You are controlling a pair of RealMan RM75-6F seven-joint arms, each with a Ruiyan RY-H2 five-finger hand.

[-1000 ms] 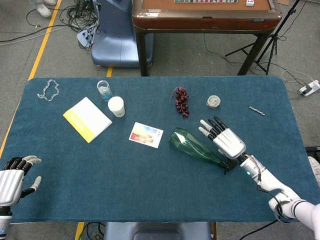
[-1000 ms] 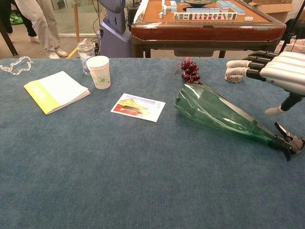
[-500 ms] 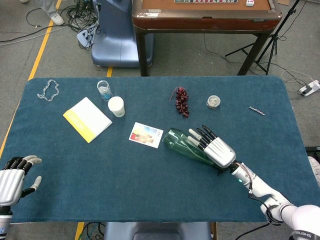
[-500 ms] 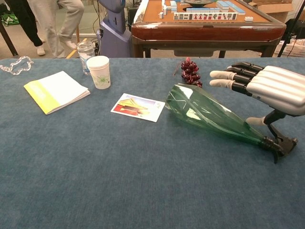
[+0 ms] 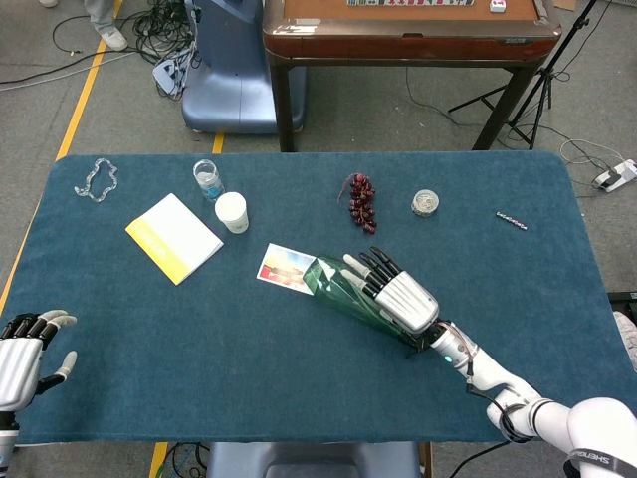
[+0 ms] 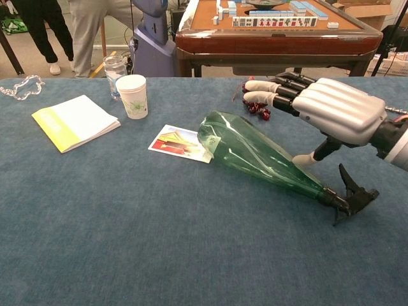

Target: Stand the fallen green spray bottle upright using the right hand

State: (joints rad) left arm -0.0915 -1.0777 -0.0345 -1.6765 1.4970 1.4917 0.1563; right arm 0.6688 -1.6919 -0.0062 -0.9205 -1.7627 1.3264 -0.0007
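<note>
The green spray bottle [image 5: 338, 287] [image 6: 255, 153] lies on its side on the blue table [image 5: 299, 378]. Its wide base points left and overlaps a picture card [image 5: 284, 265] [image 6: 173, 140]; its black nozzle [image 6: 349, 195] points right. My right hand [image 5: 398, 296] [image 6: 325, 105] hovers over the bottle's narrow half with fingers stretched out flat toward the far left, not wrapped around it. The thumb reaches down beside the neck, and contact there is unclear. My left hand [image 5: 25, 351] hovers at the table's near left edge, fingers apart, holding nothing.
Dark grapes [image 5: 361, 201] [image 6: 260, 109] lie just beyond the right hand. A paper cup [image 5: 232, 211] [image 6: 133, 95], glass jar [image 5: 207, 179], yellow booklet [image 5: 174, 237] and chain [image 5: 97, 179] sit at the far left. A small round tin [image 5: 426, 203] and a pen-like stick [image 5: 512, 220] lie at the far right.
My right hand has moved left over the bottle. The bottle slid left with it, and its base now overlaps the picture card. The left hand stayed put.
</note>
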